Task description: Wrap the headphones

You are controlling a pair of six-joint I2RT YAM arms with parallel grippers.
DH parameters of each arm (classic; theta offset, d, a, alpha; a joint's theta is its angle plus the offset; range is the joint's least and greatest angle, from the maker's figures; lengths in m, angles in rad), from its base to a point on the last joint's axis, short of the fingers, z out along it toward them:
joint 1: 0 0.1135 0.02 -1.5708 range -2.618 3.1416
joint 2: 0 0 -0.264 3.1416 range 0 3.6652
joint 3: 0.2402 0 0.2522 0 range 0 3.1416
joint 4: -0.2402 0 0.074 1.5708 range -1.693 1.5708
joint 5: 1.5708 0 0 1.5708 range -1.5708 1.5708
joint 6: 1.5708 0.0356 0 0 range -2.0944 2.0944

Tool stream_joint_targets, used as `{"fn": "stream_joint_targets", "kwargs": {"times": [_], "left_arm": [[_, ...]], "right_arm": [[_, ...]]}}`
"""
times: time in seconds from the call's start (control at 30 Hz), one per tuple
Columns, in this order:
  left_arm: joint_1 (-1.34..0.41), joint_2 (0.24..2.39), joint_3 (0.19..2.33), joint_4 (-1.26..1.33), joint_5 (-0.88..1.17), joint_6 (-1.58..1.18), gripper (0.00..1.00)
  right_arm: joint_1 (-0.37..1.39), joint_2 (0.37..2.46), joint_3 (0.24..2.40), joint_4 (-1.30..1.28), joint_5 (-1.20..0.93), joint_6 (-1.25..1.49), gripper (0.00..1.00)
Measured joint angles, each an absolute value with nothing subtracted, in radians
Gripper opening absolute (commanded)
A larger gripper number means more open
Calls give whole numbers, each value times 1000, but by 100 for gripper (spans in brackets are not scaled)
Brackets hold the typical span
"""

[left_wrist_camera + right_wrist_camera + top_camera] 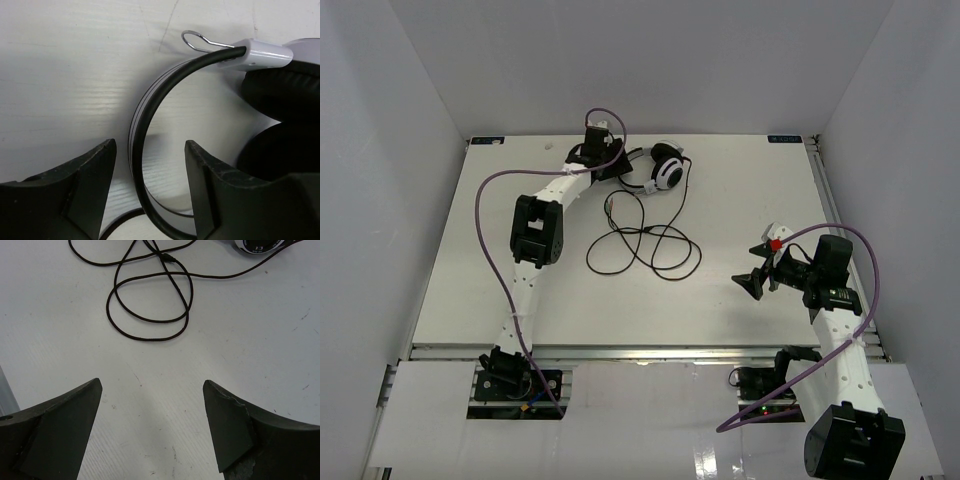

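Note:
The headphones (665,170) lie at the back middle of the table, white cups with black ear pads (280,100). Their black-and-white headband (137,150) arcs towards my left gripper (613,168). In the left wrist view my left gripper (150,150) is open, with the headband passing between its fingers and not pinched. The thin black cable (642,240) lies in loose loops in front of the headphones; it also shows in the right wrist view (150,305). My right gripper (752,265) is open and empty over bare table to the right of the loops, and shows the same in its own view (152,390).
Thick purple robot cables (495,230) hang from both arms. The white table (740,190) is enclosed by grey walls on the left, back and right. A metal rail (640,350) runs along the near edge.

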State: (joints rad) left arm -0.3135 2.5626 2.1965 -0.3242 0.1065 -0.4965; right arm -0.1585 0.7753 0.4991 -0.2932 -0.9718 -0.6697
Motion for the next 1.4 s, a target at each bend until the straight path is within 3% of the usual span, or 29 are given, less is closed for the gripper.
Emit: {"fn": "stream_joint_targets", "kwargs": {"times": [0.33, 0.53, 0.6, 0.83, 1.0, 1.17, 1.4], "left_arm": [[-377, 2566, 2199, -344, -70, -377, 46], [-395, 2566, 2199, -359, -171, -312, 4], [-393, 2566, 2199, -359, -175, -315, 0], [-388, 2554, 2184, -360, -164, -317, 0], [-366, 2417, 2073, -419, -150, -321, 0], [-329, 2078, 1836, -485, -164, -288, 0], [-307, 1426, 1469, -435, -142, -361, 0]], "right_arm": [[-159, 775, 499, -293, -968, -668, 89], [-159, 776, 499, -293, -957, -667, 89], [-159, 776, 499, -293, -949, -669, 90], [-159, 780, 497, -299, -940, -718, 91], [-161, 773, 474, -340, -979, -804, 92], [-135, 754, 468, -295, -977, -718, 98], [100, 901, 664, -167, -823, -416, 90]]}}
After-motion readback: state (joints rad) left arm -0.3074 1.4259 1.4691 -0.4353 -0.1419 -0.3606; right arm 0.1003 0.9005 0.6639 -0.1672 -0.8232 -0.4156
